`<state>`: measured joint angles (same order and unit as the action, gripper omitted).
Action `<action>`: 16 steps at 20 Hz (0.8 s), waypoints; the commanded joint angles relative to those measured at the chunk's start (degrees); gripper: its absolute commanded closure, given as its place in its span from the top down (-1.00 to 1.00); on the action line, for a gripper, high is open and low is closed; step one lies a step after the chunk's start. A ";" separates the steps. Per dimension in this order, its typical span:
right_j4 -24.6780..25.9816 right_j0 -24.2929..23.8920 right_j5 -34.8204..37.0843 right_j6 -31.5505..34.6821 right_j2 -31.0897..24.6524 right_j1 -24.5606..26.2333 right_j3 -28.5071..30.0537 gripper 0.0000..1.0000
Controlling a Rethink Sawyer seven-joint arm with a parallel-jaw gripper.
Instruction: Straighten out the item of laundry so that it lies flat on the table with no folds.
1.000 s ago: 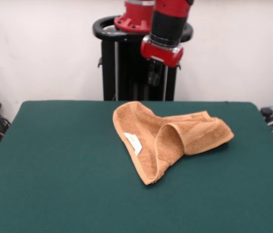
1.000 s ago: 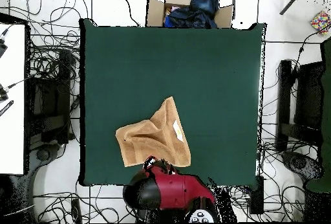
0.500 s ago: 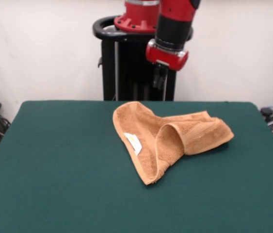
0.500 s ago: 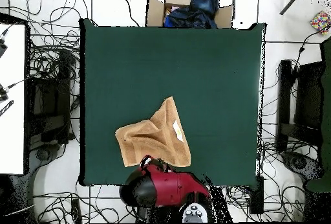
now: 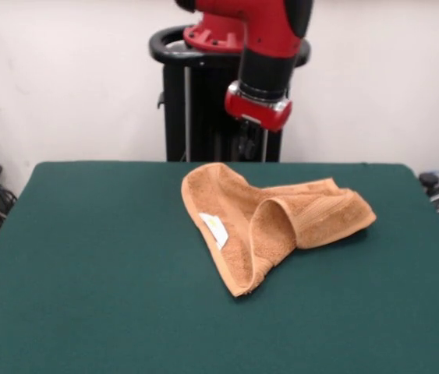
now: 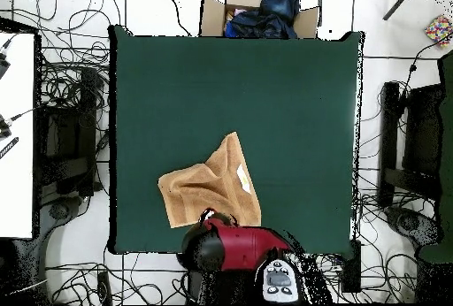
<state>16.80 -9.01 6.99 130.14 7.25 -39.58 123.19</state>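
One towel [image 5: 270, 222] is what you have to work with, and it sits crumpled on the green tabletop [image 5: 86, 265], toward the edge where the black pedestal [image 5: 203, 101] stands. In the front view you can see it is orange-tan terry, bunched into a rough three-pointed shape: one lobe reaches toward the pedestal, one stretches out to the side of it, and a narrow point runs away from the pedestal toward the middle of the tabletop. A fold stands up in the towel's middle, curling over into a raised loop, so the cloth is far from flat. A small white tag [image 5: 216, 228] shows on the towel's surface just beside that loop.

From overhead you see the same towel [image 6: 208, 187] close to the tabletop [image 6: 292, 99] edge nearest the pedestal, with the white tag [image 6: 242, 177] on the side of the towel away from the bunched folds.

The pincer [image 5: 247, 142] hangs from the red arm [image 5: 270, 47] above and behind the towel, well clear of the cloth and touching nothing. It is dark against the dark pedestal, so you cannot tell from these views whether it is released or clenched. Overhead, the red arm [image 6: 234, 248] covers it, overlapping the towel's pedestal-side edge.

Beyond the tabletop's far edge from the pedestal, a cardboard box [image 6: 257, 12] holds dark cloth.
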 commanded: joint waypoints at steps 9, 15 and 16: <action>-0.16 -4.79 -2.47 2.98 -7.27 4.99 -8.36 -1.00; -0.07 -7.02 0.00 1.77 -9.21 3.88 -8.31 -1.00; -0.05 -7.04 -0.16 1.90 -9.13 3.46 -8.20 -1.00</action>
<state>16.80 -15.01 6.99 130.14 4.74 -36.62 120.35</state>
